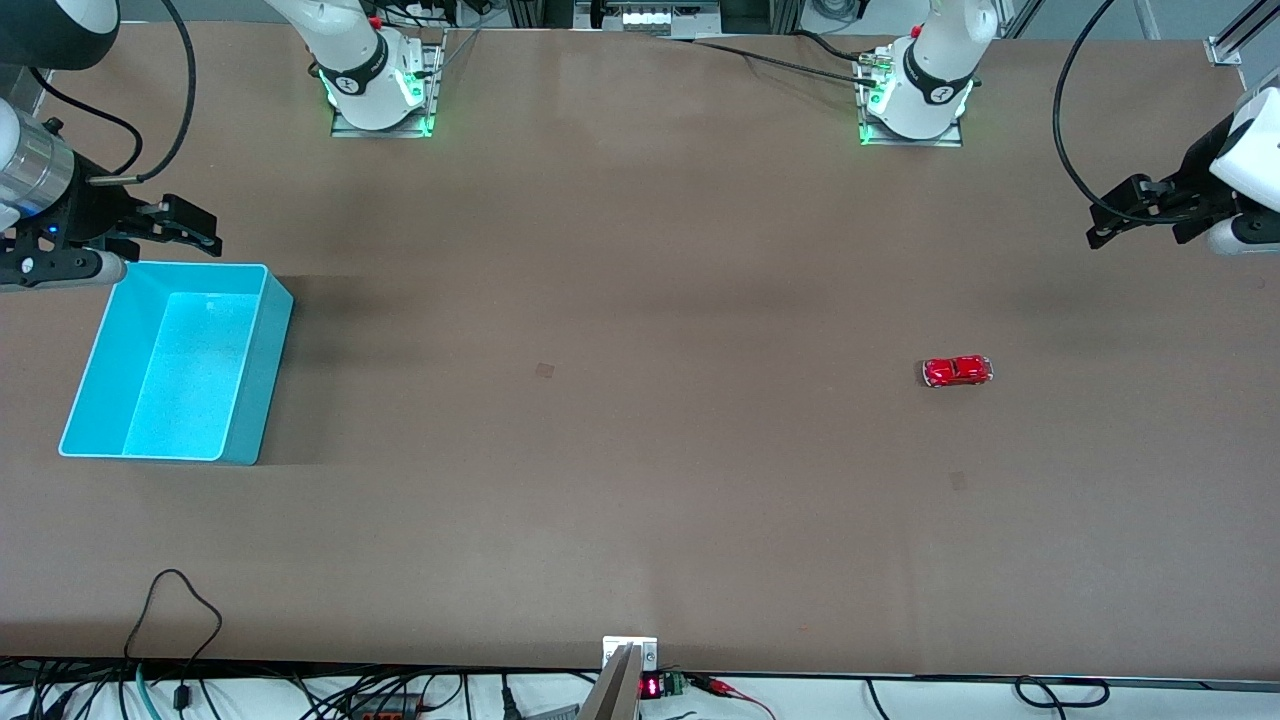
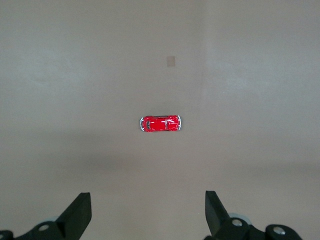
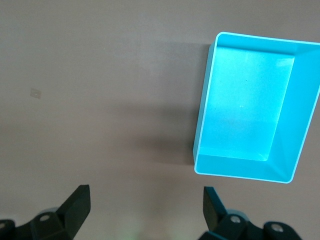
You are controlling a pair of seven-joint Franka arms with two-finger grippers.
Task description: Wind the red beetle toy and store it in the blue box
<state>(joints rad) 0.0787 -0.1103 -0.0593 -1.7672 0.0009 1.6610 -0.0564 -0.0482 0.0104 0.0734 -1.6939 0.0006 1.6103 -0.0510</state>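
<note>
Left gripper spread wide, aloft at the table's left-arm end; right gripper likewise wide, above blue box at the right-arm end. Red beetle toy on bare tabletop, well apart from box, toward the left arm's end.

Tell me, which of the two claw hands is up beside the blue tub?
The right end effector, open, at the right arm's end of the table beside the blue box. The left end effector, open too, hangs at the table's left-arm end, nearer the red beetle toy.

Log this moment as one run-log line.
red beetle toy: on table, untouched | blue box: empty | left gripper: open, raised at left arm's end | right gripper: open, above box's rim
</note>
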